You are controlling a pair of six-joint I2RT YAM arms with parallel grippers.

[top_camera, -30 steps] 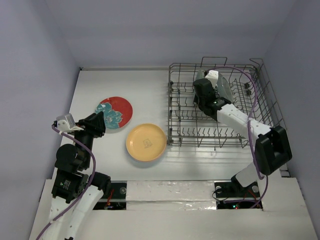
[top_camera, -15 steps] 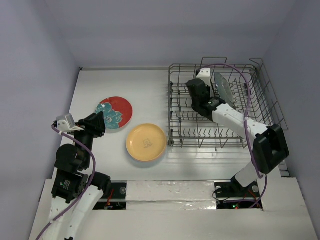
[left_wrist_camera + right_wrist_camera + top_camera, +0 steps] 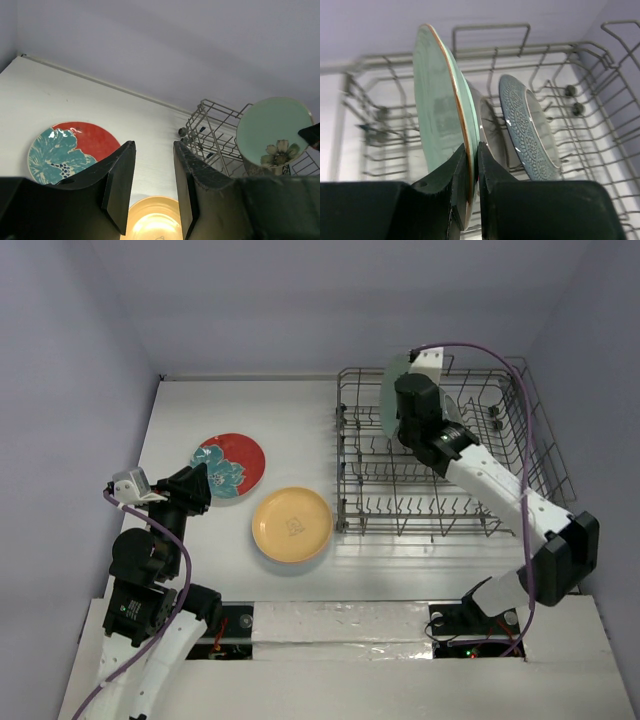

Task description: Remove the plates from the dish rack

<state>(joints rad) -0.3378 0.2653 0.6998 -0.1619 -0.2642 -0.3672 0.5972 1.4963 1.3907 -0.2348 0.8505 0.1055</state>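
One mint green plate (image 3: 437,110) is being clamped upright at its rim by the right tool (image 3: 471,152), above the dish rack (image 3: 490,25); a blue patterned plate (image 3: 527,130) is being propped just right of that tool. Left tool (image 3: 150,185) is being held apart, empty.

I can't read any words, numbers or brand names anywhere. The yellow plate (image 3: 291,524), on the table just past my left gripper (image 3: 154,150), has a small faint mark in its middle. It is too tiny and blurry for me to tell if it is letters. The green plate (image 3: 272,131) pinched in my right gripper (image 3: 471,152) shows a flower picture, not writing.
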